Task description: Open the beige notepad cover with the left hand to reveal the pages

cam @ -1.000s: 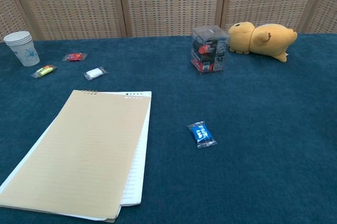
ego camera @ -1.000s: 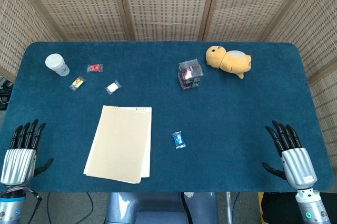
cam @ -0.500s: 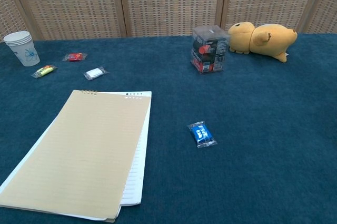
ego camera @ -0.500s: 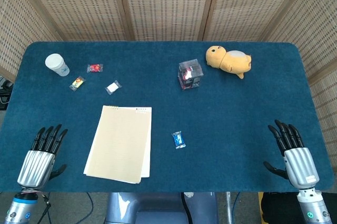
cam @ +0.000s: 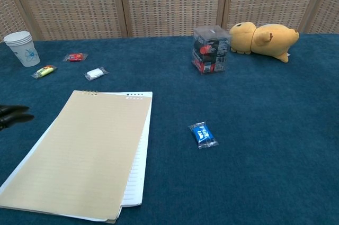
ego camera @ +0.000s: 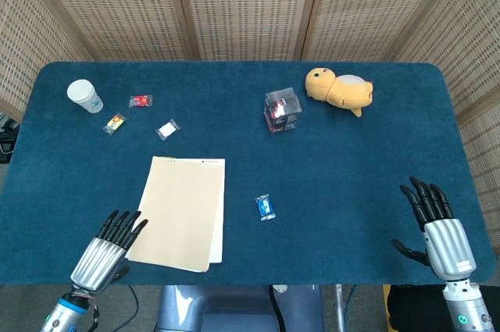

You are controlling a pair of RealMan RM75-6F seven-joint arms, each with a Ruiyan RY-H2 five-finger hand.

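The left hand has its fingers spread and holds nothing; it hovers just beside the left bottom corner of the beige notepad, which lies closed near the front edge of the bench. The right hand is also released, well apart at the right front edge. A blue candy lies near the pad's right side. Farther back stand a paper cup, three small wrapped sweets, a clear box and a yellow plush toy.

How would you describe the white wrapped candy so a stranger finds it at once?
Start at the paper cup in the table's far left corner. Three small wrapped candies lie beside it; the white candy is the one nearest the beige notepad, and the only one without red or yellow.
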